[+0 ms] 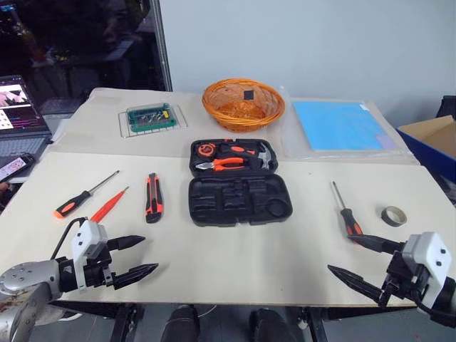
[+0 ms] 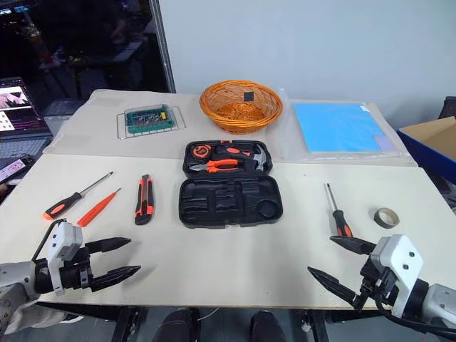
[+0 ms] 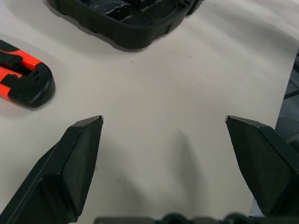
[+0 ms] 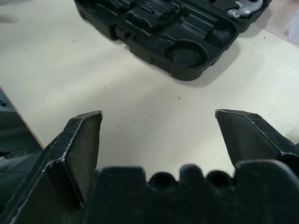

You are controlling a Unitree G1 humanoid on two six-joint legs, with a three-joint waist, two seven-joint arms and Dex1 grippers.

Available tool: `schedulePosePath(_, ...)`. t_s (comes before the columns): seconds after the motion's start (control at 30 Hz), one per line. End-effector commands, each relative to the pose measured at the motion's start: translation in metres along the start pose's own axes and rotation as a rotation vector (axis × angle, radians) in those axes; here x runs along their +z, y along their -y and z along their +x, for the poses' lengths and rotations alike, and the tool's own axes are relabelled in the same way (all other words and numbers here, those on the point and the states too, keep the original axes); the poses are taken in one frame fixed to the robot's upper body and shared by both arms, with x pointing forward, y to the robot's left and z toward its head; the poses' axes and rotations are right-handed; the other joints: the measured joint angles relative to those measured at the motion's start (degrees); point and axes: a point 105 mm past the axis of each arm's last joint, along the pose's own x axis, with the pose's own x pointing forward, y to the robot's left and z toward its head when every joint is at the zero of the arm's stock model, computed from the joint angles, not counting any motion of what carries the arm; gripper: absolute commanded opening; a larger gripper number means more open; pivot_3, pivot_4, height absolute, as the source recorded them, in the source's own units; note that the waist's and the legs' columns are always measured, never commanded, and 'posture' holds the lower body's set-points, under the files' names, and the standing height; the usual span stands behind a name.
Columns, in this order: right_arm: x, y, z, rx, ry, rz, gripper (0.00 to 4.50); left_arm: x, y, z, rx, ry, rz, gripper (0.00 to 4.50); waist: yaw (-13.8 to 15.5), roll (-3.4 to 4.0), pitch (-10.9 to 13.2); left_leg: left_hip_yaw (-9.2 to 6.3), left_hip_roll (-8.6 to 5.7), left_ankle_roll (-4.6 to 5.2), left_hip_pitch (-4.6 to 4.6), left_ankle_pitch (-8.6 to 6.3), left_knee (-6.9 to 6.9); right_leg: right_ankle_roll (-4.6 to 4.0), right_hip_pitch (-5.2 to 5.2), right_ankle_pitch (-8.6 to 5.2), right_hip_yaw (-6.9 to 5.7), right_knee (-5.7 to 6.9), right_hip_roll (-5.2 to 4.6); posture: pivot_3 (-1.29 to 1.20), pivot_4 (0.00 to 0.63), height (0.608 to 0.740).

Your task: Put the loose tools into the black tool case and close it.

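Left eye view has the black tool case (image 1: pixel 239 182) lying open mid-table, pliers (image 1: pixel 222 164) and hammer (image 1: pixel 258 153) seated in its far half. To its left lie two screwdrivers (image 1: pixel 84 194) (image 1: pixel 108 205) and the utility knife (image 1: pixel 153 197); to its right, a third screwdriver (image 1: pixel 346 211) and the grey tape roll (image 1: pixel 393 216). Left gripper (image 1: pixel 141 256) and right gripper (image 1: pixel 348 258) hover at the near edge, both spread wide, holding nothing.
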Motion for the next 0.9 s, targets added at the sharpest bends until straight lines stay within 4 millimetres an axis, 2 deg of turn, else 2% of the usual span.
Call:
schedulePosePath(0.03, 0.006, 0.007, -0.003, -0.007, 0.044, -0.044, 4.47, 0.025, 0.0, 0.004, 0.053, 0.086, 0.053, 4.5, 0.06, 0.0, 0.0, 0.0, 0.0, -0.01, 0.0, -0.04, 0.0, 0.0, 0.0, 0.0, 0.0, 0.0, 0.0, 0.0, 0.15, 0.74)
schedulePosePath(0.1, 0.009, 0.011, 0.003, 0.01, 0.088, -0.052, 4.47, 0.04, -0.007, 0.009, 0.159, 0.164, 0.006, 4.5, 0.09, -0.05, 0.01, -0.01, 0.0, 0.02, -0.04, -0.15, 0.03, 0.0, 0.03, 0.0, -0.01, -0.02, 0.03, 0.0, 0.15, 0.74)
schedulePosePath(0.23, 0.025, 0.013, 0.014, 0.05, 0.177, -0.073, 4.47, 0.053, -0.031, 0.005, 0.363, 0.246, -0.105, 4.5, 0.11, -0.07, 0.01, -0.04, -0.03, 0.06, -0.05, -0.15, 0.11, 0.05, 0.12, 0.02, 0.01, 0.03, 0.08, 0.0, 0.15, 0.74)
schedulePosePath(0.3, 0.038, 0.013, 0.021, 0.081, 0.232, -0.086, 4.47, 0.053, -0.05, -0.002, 0.475, 0.246, -0.182, 4.5, 0.09, -0.07, 0.01, -0.12, -0.03, 0.08, -0.02, -0.14, 0.11, 0.09, 0.16, 0.01, 0.0, 0.15, 0.16, 0.0, 0.15, 0.74)
schedulePosePath(0.4, 0.065, 0.007, 0.036, 0.174, 0.318, -0.121, 4.47, 0.054, -0.087, -0.027, 0.629, 0.192, -0.241, 4.5, -0.15, -0.1, 0.04, -0.22, -0.03, 0.09, 0.13, -0.13, 0.17, 0.22, 0.48, -0.06, 0.03, 0.26, 0.27, 0.0, 0.15, 0.74)
schedulePosePath(0.5, 0.085, 0.0, 0.045, 0.269, 0.346, -0.154, 4.47, 0.051, -0.119, -0.052, 0.661, 0.024, -0.159, 4.5, -0.17, -0.24, 0.12, -0.29, -0.03, 0.06, 0.26, -0.15, 0.17, 0.16, 0.5, -0.03, 0.01, 0.3, 0.32, 0.0, 0.15, 0.74)
schedulePosePath(0.6, 0.097, -0.006, 0.05, 0.331, 0.361, -0.174, 4.47, 0.052, -0.146, -0.074, 0.673, -0.108, -0.084, 4.5, 0.18, -0.27, 0.14, -0.19, -0.04, 0.03, 0.23, -0.17, 0.08, 0.06, 0.08, 0.0, -0.02, 0.18, 0.23, 0.0, 0.15, 0.74)
schedulePosePath(0.77, 0.111, -0.011, 0.054, 0.355, 0.391, -0.193, 4.47, 0.045, -0.178, -0.086, 0.658, -0.26, -0.015, 4.5, 1.46, -0.28, 0.13, -0.01, -0.11, 0.01, -0.18, -0.23, 0.02, -0.27, -0.14, 0.2, -0.1, -0.01, 0.04, 0.0, 0.15, 0.74)
schedulePosePath(0.83, 0.116, -0.013, 0.056, 0.36, 0.402, -0.201, 4.47, 0.039, -0.186, -0.084, 0.643, -0.324, -0.012, 4.5, 1.6, -0.37, 0.1, -0.03, -0.08, 0.07, -0.4, -0.24, 0.07, -0.24, -0.13, 0.18, -0.14, 0.03, 0.1, 0.0, 0.15, 0.74)
schedulePosePath(0.9, 0.12, -0.015, 0.057, 0.363, 0.411, -0.208, 4.47, 0.033, -0.192, -0.082, 0.63, -0.38, -0.012, 4.5, 1.57, -0.4, 0.12, -0.15, -0.02, 0.52, -0.84, 0.04, 0.2, 0.14, -0.34, 0.4, -0.24, 0.16, 0.24, 0.0, 0.15, 0.74)
